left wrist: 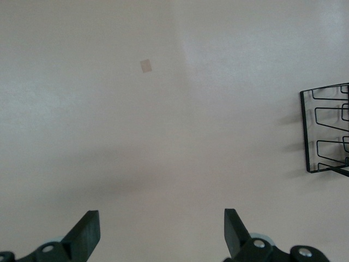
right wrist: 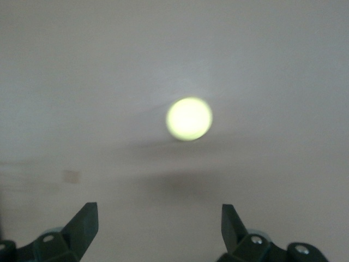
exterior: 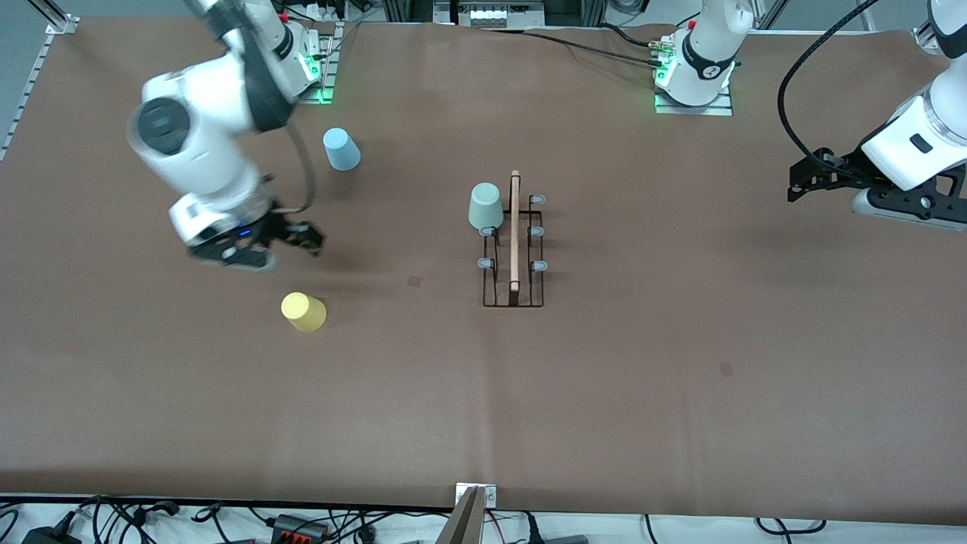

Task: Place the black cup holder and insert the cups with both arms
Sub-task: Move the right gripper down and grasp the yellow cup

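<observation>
Holder: black cup holder (exterior: 514, 249) stands upright mid-desk, wooden handle (exterior: 515, 230) along its top.
Mint cup: sits upside down on the holder (exterior: 485, 206), on the peg row toward my right arm's end, at the end farthest from the front camera; five pegs are bare.
Yellow cup: upside down on the desk (exterior: 304, 311), toward my right arm's end, nearer the front camera than the blue cup.
Blue cup: upside down on the desk (exterior: 341, 149), close to my right arm's base.
Right end effector: released, fingers wide apart (exterior: 291, 240), up in the air over bare desk between the blue and yellow cups; nothing held.
Left end effector: released too (exterior: 812, 180), empty, over the desk at my left arm's end; this arm waits.
Risk 1: the yellow cup is light and tapered; in my judgement, a descent off its centre would let one finger knock it over or push it away.
Risk 2: a clench too high on the taper could squeeze the cup out downward.
Risk 3: seating a cup next to the mint one may nudge it or shift the light wire holder.
View gain, right wrist: yellow cup (right wrist: 189, 119) lies ahead of my open fingers (right wrist: 82, 224), roughly centred between them; the front view cannot show that alignment.
View gain, left wrist: holder's wire base corner (left wrist: 327, 128) at the edge, fingers (left wrist: 84, 232) spread.
View gain, front: only here do all three cups and both arms appear together.
</observation>
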Action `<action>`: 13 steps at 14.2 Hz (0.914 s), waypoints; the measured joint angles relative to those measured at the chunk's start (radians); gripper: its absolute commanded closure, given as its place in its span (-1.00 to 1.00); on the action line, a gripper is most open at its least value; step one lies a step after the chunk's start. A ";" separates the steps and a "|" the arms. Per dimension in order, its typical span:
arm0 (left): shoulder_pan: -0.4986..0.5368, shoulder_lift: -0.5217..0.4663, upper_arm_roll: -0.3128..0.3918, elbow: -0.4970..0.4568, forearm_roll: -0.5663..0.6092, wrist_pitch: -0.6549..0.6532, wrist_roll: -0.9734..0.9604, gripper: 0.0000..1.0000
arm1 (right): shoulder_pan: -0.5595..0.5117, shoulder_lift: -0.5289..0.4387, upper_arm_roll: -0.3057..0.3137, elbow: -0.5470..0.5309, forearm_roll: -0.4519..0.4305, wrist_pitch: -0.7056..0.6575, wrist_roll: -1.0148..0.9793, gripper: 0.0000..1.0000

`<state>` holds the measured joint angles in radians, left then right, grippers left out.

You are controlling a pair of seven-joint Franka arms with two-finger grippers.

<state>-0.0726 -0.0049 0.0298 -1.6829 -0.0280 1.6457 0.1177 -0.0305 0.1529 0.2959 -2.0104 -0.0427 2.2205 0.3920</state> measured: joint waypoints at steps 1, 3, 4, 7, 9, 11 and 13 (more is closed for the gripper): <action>0.000 0.000 0.000 0.000 0.000 0.000 -0.001 -1.00 | -0.024 0.013 -0.001 0.000 0.000 0.016 -0.051 -1.00; 0.000 0.000 0.000 0.000 0.000 0.000 -0.001 -1.00 | -0.042 0.052 0.000 -0.004 0.000 0.079 -0.104 -1.00; 0.000 0.000 0.000 0.000 0.000 0.000 -0.002 -1.00 | -0.045 0.079 0.000 -0.006 0.000 0.125 -0.114 -1.00; 0.000 0.000 0.000 0.000 0.000 0.000 -0.008 -1.00 | -0.046 0.179 0.000 -0.008 0.000 0.255 -0.125 -1.00; 0.000 0.000 0.001 0.000 0.000 -0.006 -0.009 -1.00 | -0.046 0.233 0.000 -0.008 -0.001 0.319 -0.130 -1.00; 0.000 0.000 0.001 0.000 0.000 -0.012 -0.011 -1.00 | -0.046 0.267 0.000 -0.007 -0.001 0.341 -0.132 -1.00; 0.000 0.000 0.001 0.000 0.000 -0.013 -0.012 -1.00 | -0.046 0.290 0.000 -0.007 -0.001 0.354 -0.133 -1.00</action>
<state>-0.0722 -0.0049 0.0311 -1.6829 -0.0280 1.6323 0.1062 -0.0767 0.4433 0.2960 -2.0176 -0.0438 2.5749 0.2588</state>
